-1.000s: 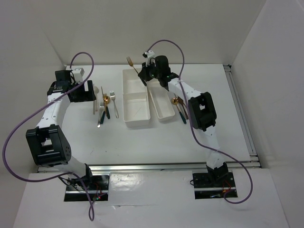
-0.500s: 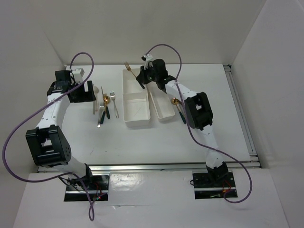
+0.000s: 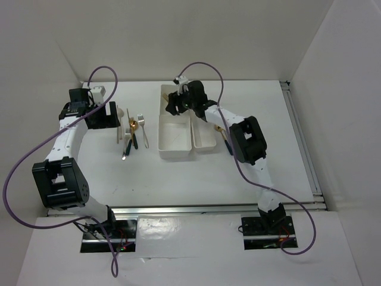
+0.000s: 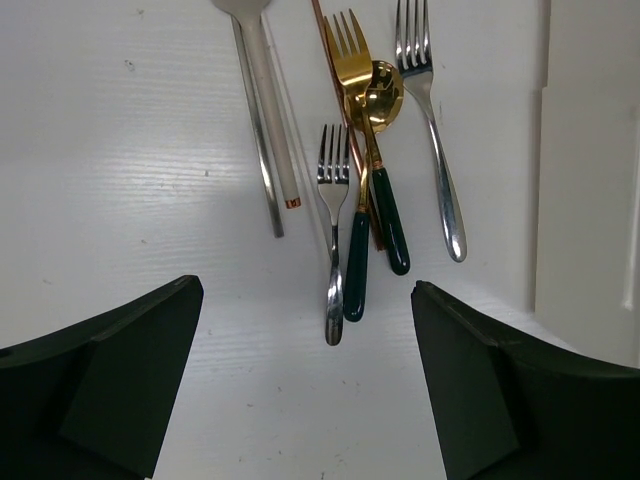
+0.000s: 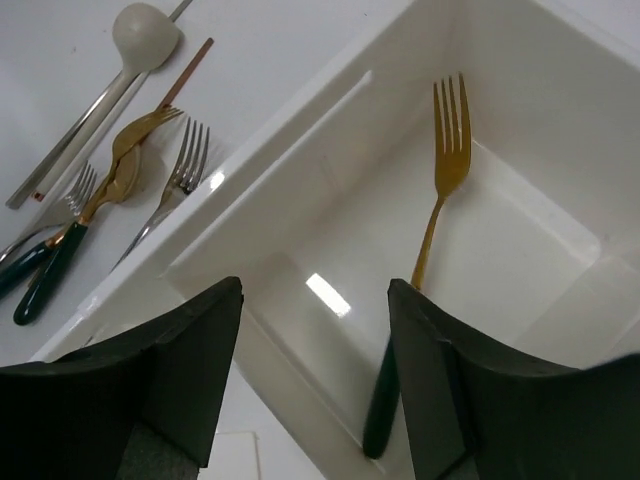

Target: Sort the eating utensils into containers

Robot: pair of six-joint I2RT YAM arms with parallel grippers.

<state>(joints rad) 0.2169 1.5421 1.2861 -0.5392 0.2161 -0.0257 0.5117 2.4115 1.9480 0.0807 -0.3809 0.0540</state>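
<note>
The white tray of containers stands mid-table. My right gripper hangs open over its far square compartment. A gold fork with a dark teal handle lies free in that compartment, its handle end beside my right finger. Left of the tray lies a pile of eating utensils: a gold fork, a gold spoon, a long silver fork, a smaller silver fork, silvery chopsticks and a brown one. My left gripper is open, high above the table, left of the pile.
A gold spoon with a teal handle lies right of the tray, partly hidden by my right arm. A white spoon rests at the pile's far side. The tray's rim is close to the pile's right.
My right gripper has moved left and down over the far compartment and opened, letting go of the gold fork, which now lies in the tray. The left arm has not moved.
</note>
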